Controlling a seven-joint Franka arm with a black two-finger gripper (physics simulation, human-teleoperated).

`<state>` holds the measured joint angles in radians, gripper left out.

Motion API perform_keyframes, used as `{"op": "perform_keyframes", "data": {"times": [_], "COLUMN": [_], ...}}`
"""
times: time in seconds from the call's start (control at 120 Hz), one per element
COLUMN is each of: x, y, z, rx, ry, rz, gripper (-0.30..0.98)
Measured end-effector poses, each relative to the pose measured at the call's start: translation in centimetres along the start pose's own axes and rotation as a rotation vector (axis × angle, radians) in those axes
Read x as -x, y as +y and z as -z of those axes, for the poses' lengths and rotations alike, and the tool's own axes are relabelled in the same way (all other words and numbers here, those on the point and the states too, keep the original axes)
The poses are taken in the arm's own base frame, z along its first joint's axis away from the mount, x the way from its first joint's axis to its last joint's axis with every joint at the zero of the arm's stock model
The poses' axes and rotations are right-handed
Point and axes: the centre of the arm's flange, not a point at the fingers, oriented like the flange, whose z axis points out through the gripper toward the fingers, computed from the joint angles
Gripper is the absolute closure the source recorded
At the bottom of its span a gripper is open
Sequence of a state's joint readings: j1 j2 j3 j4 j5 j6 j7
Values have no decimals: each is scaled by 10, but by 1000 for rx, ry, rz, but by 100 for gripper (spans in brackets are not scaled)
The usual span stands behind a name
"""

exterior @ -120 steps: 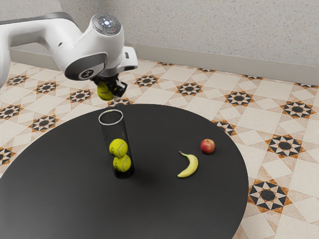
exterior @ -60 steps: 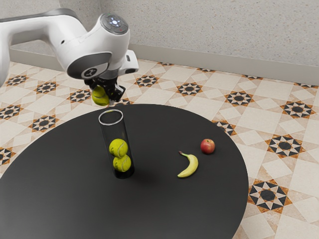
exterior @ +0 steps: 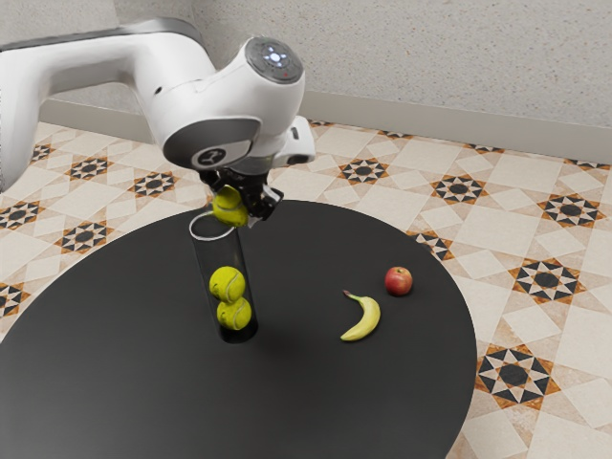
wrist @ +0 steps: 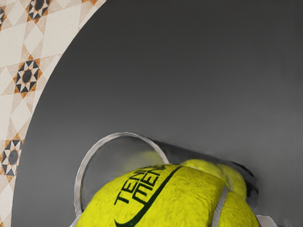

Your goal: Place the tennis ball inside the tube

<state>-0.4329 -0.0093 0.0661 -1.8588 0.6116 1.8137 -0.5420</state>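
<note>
Gripper, black, two-fingered (exterior: 235, 209): closed upon a tennis ball, one finger to either side; tilted, and above the tabletop.

Tennis ball, fuzzy, yellow-green, spherical, with dark printed lettering and a pale seam (exterior: 229, 207): in the gripper's grasp, at the height of the tube's mouth or above it, outside the tube. In the wrist view it overlaps part of the rim; whether it touches the rim cannot be told.

Tube, tall, cylindrical, transparent (exterior: 208, 260), with a round whitish rim (exterior: 194, 235): upright and open-topped, standing inward from the tabletop's far edge, well apart from the fruit.

Two further tennis balls, same yellow-green: a lower ball (exterior: 233, 314) near the tube's base and an upper ball (exterior: 228, 285) resting on it, both inside the tube, below its mouth.

Banana, yellow, curved, with a dark tip (exterior: 367, 320): lying on the tabletop, between the tube and the edge at the exterior view's right.

Apple, red, rounded (exterior: 399, 281): just beside the banana, nearer that same edge.

Tabletop, black, round, smooth (exterior: 124, 363): bearing tube and fruit.

Arm, white with grey trim (exterior: 143, 86): entering from the exterior view's left.

Floor, cream tile with black and orange stars (exterior: 497, 258): beyond the tabletop's edge.

Wall, grey, speckled (exterior: 430, 57): behind.
</note>
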Motion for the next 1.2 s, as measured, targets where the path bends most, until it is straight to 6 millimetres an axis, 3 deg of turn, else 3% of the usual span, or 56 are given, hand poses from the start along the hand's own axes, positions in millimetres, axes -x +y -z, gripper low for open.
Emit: {"op": "perform_keyframes", "data": {"times": [0.425, 0.717, 0.75, 0.775, 0.792, 0.817, 0.833, 0.858, 0.883, 0.925, 1.058, 1.2], "x": [59, 128, 140, 136, 117, 81, 68, 58, 49, 34, 24, 7], "y": [135, 204, 197, 170, 132, 52, 8, -33, -55, -62, -41, -31], "z": [109, 163, 168, 161, 139, 86, 59, 35, 22, 17, 29, 22], "rx": [81, 178, 191, 196, 185, 150, 129, 109, 95, 79, 60, 36], "ry": [239, 334, 342, 330, 292, 203, 154, 109, 83, 72, 84, 80], "rz": [-272, -464, -477, -445, -375, -213, -125, -42, 3, 26, -9, -24], "gripper": [56, 56, 56, 56, 56, 55, 56, 56, 57, 58, 57, 57]}}
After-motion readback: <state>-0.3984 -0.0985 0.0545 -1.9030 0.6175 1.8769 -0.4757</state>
